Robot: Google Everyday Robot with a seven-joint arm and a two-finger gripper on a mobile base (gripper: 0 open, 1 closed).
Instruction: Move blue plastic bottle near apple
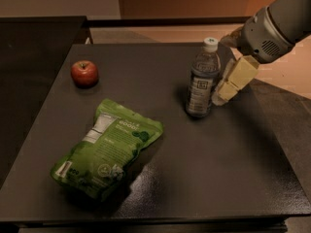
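The blue plastic bottle [202, 79] stands upright on the dark table [218, 169], right of centre, with a white cap and a white-and-dark label. The red apple [84, 73] sits at the table's far left, well apart from the bottle. My gripper [229, 85] comes in from the upper right on a grey arm [272, 28]. Its cream-coloured tip is right beside the bottle's right side, at label height, very close to it or touching it.
A large green snack pouch [106, 147] lies flat at the front left, between the apple and the table's front edge. A lower black surface [29, 47] runs along the left. The tan floor [286, 76] shows past the table's right edge.
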